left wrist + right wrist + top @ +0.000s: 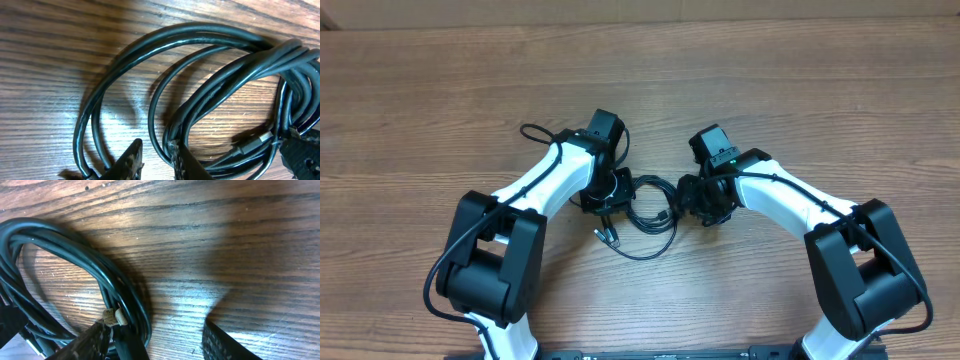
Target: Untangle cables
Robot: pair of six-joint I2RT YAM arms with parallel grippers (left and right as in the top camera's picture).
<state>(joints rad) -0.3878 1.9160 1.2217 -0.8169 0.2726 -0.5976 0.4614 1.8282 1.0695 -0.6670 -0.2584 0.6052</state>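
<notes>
From high up, one camera looks straight down on my brown wood-grain table point(770, 60) — both wrist cameras skim it closely, sharing the coiled thin black cables point(200, 35).

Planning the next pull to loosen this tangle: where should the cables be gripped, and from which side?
Probably grip the cables on the wide loop away from the bunched crossing, from above: it lies flat with bare wood on both sides.

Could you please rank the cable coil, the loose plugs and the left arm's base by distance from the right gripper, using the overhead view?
1. Cable coil: right beside the right gripper, in the middle of the table.
2. Plugs: on the coil's far side.
3. Left arm's base: farthest, at the lower left edge.
</notes>
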